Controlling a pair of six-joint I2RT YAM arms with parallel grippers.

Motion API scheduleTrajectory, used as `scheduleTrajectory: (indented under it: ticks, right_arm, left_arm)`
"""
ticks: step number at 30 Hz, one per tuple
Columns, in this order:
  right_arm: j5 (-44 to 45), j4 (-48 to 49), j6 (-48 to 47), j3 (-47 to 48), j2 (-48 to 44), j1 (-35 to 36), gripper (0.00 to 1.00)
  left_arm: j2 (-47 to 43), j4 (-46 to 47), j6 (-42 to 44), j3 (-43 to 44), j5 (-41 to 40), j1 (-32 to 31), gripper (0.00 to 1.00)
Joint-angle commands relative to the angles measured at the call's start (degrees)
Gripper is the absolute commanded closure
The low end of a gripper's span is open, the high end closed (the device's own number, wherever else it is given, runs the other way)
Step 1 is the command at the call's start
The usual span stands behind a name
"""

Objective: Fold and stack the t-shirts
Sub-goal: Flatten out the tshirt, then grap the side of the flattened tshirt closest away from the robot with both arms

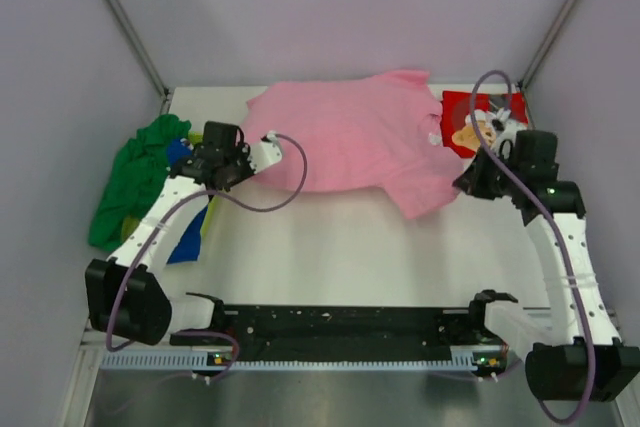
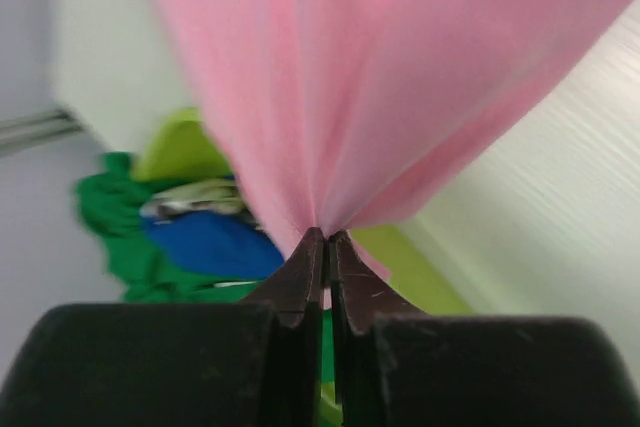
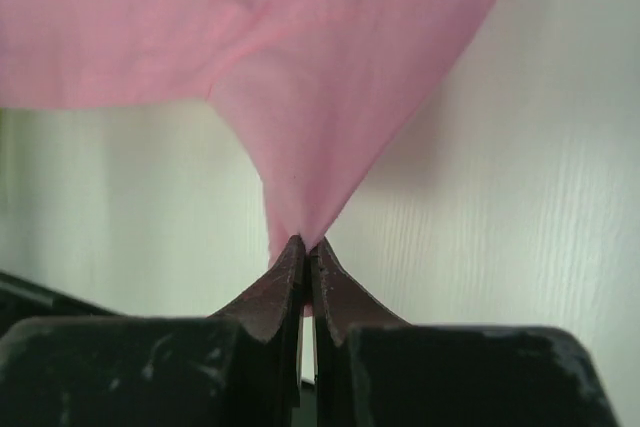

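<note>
The pink t-shirt (image 1: pixel 350 137) is spread across the back middle of the table. My left gripper (image 1: pixel 262 147) is shut on its left edge; in the left wrist view the cloth (image 2: pixel 380 77) fans out from the closed tips (image 2: pixel 327 237). My right gripper (image 1: pixel 462 183) is shut on its right sleeve end; the right wrist view shows pink cloth (image 3: pixel 300 57) pinched at the tips (image 3: pixel 304 243). The red printed t-shirt (image 1: pixel 485 122) lies at the back right, partly under the pink one. Green (image 1: pixel 135 182) and blue shirts are piled in and over a yellow-green tub at the left.
Grey enclosure walls with metal corner posts (image 1: pixel 120 17) stand around the white table (image 1: pixel 330 247). A black rail (image 1: pixel 340 322) with the arm bases runs along the near edge. The pile also shows in the left wrist view (image 2: pixel 190 237).
</note>
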Motion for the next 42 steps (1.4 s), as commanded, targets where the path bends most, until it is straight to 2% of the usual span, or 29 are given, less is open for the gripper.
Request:
scheduleTrajectory:
  ticks: [1, 5, 9, 11, 15, 20, 28, 30, 32, 34, 36, 42]
  right_arm:
    - [-7.0, -5.4, 2.6, -12.4, -2.6, 1.0, 1.0]
    - [-7.8, -5.3, 5.7, -19.5, -2.1, 4.4, 1.0]
    - [-5.3, -5.3, 6.0, -19.2, -0.7, 4.4, 1.0]
    - [-4.7, -5.4, 5.8, -18.6, 0.1, 4.4, 1.0]
    - [-3.4, -6.1, 5.7, -17.6, -0.6, 4.4, 1.0]
    - [-1.7, -7.2, 5.3, -16.0, -1.0, 4.4, 1.0]
    - [-1.4, -7.2, 4.6, -15.3, -0.6, 4.4, 1.0]
    - [-1.1, -7.3, 4.6, -15.1, -0.6, 4.3, 1.0]
    - [-0.7, -7.6, 4.6, -15.3, -0.6, 4.3, 1.0]
    - [-0.6, -7.7, 4.4, -15.4, -0.7, 4.2, 1.0]
    - [-0.6, -7.7, 4.2, -14.8, -0.3, 3.9, 1.0]
    - [1.8, -4.2, 3.4, -7.5, 5.8, 3.5, 1.0]
  left_arm:
    - [0.0, -5.6, 0.6, -8.4, 8.1, 0.0, 0.87]
    - [2.3, -12.5, 2.6, -13.8, 10.3, 0.0, 0.69]
    - [-1.5, -14.3, 4.4, -17.6, 10.0, -0.1, 0.59]
    - [-3.8, -18.4, 5.8, -17.9, 12.3, -1.1, 0.44]
    - [-6.5, -22.6, 4.3, -22.4, 11.1, -7.4, 0.43]
    - [-6.8, -24.3, -4.2, -27.4, 6.4, -18.5, 0.44]
    - [-3.6, -13.7, -8.9, -32.5, -8.4, -19.4, 0.46]
    - [-2.7, -10.0, -10.1, -32.9, -10.3, -19.4, 0.49]
    - [-2.5, -6.0, -11.5, -33.5, -12.3, -19.4, 0.58]
    - [-3.2, -5.8, -12.5, -33.9, -10.8, -19.4, 0.74]
    - [-4.9, -6.5, -12.8, -34.1, -9.4, -19.4, 1.0]
    - [-10.0, -8.2, -12.1, -29.9, -10.1, -16.3, 1.0]
